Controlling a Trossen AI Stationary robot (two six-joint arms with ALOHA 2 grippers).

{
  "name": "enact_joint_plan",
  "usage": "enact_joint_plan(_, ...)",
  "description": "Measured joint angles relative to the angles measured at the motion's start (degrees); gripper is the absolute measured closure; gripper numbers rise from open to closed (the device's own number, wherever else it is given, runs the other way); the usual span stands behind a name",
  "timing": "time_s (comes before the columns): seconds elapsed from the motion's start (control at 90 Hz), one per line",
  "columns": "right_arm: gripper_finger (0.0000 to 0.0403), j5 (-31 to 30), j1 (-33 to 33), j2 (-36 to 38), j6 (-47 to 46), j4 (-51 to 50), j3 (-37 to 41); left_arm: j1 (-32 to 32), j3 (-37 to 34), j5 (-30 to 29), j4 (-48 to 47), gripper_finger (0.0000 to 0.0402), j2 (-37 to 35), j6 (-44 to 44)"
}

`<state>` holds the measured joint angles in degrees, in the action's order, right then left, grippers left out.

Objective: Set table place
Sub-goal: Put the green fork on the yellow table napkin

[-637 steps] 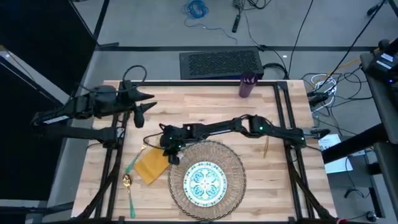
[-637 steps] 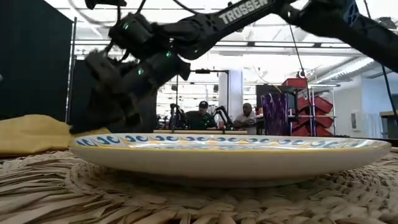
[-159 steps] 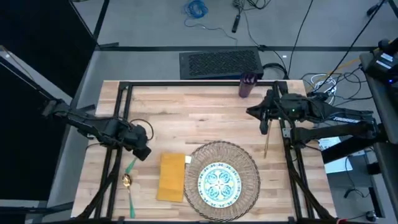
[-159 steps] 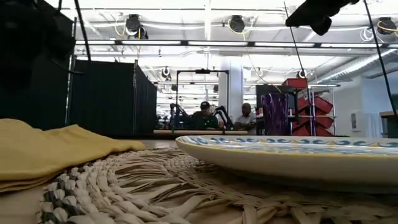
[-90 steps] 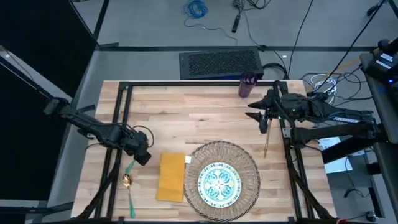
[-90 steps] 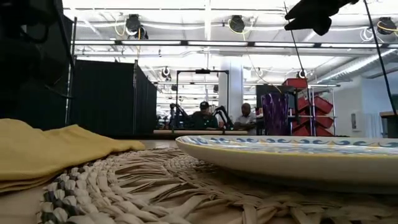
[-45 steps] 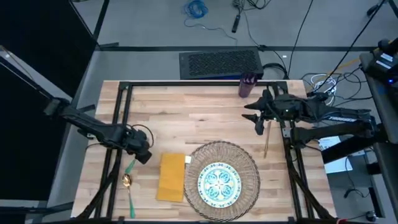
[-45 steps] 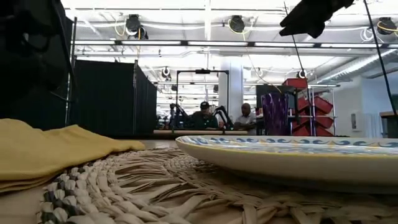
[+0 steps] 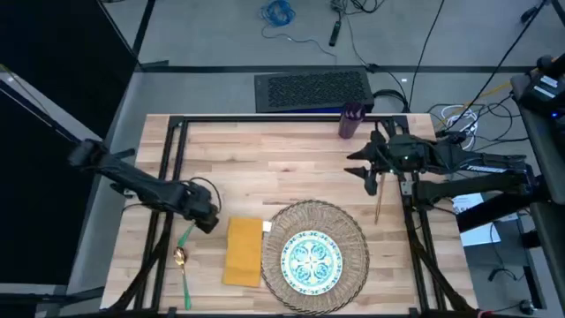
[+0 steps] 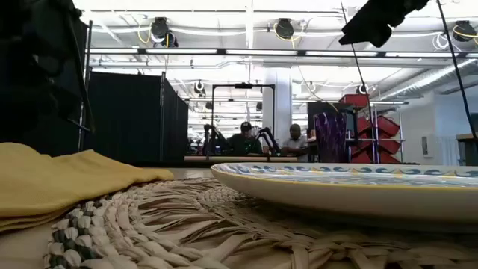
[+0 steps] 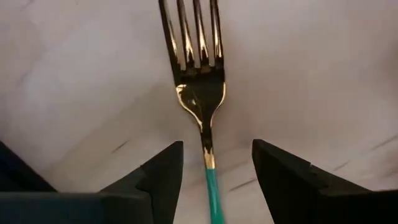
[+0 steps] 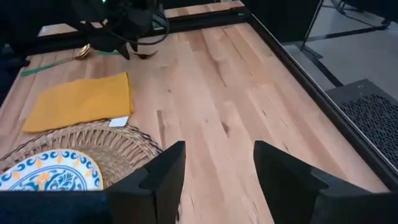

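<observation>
My left hand [image 11: 211,168] hovers wide open over the fork [image 11: 199,87] lying flat on the counter [image 9: 282,168], left of the napkin [image 9: 243,250]; thin, stiff and probably slippery, it looks best pinched across its green handle, while my right hand [image 9: 366,172], also open, waits far right.

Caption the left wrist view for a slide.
Open left gripper straddles the fork, green handle between its fingers, on the table.
</observation>
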<state>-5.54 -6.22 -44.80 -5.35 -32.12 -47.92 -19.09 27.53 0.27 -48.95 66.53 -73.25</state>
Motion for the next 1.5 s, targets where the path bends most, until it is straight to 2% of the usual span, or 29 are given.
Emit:
enact_joint_plan(0.122, 0.0227, 0.11, 0.00, 0.00, 0.02, -1.53, 0.00, 0.00, 0.21, 0.19, 1.11, 0.0228, 2.36, 0.02)
enact_joint_plan(0.233, 0.0227, 1.28, -0.04, 0.11, -0.15, -1.88, 0.00, 0.00, 0.33, 0.59, 1.13, 0.0253, 3.05, 0.07)
enact_joint_plan(0.322, 0.0227, 1.40, -0.02, 0.34, -0.17, -1.88, 0.00, 0.00, 0.26, 0.66, 0.89, 0.0295, 2.75, 0.66)
enact_joint_plan(0.422, 0.0227, 1.38, -0.04, 0.56, -0.17, -1.69, 0.00, 0.00, 0.17, 0.71, 0.00, 0.0369, 2.15, 2.13)
enact_joint_plan(0.478, 0.0227, 1.39, -0.04, 0.57, -0.22, -1.38, 0.00, 0.00, 0.23, 0.80, -0.38, 0.0389, 1.94, 2.61)
enact_joint_plan(0.756, 0.0227, 1.38, -0.02, 0.57, -0.39, -0.51, 0.00, 2.28, 7.02, 1.71, -4.78, 0.0400, 1.25, 4.77)
enact_joint_plan(1.033, 0.0227, 1.38, 0.00, 0.59, -0.41, -0.46, 0.00, 7.51, 21.89, 1.69, -8.00, 0.0401, -0.56, 4.92)
enact_joint_plan(1.167, 0.0227, 1.86, 0.00, 0.59, -0.17, -2.55, 0.00, 7.81, 28.32, -0.79, -6.74, 0.0401, -0.49, -1.29)
enact_joint_plan(1.278, 0.0227, 4.44, 0.00, 0.59, -0.15, -7.91, 0.00, 6.06, 30.36, -3.65, -2.07, 0.0401, 1.32, -8.06)
enact_joint_plan(1.411, 0.0227, 4.10, 0.98, 1.49, -1.45, -15.89, 0.00, 3.22, 31.92, -4.88, 5.40, 0.0401, 6.51, -14.66)
enact_joint_plan(1.5, 0.0227, 3.94, 2.59, 3.74, -2.05, -16.93, 0.14, 1.45, 33.26, -4.91, 8.73, 0.0401, 11.58, -17.86)
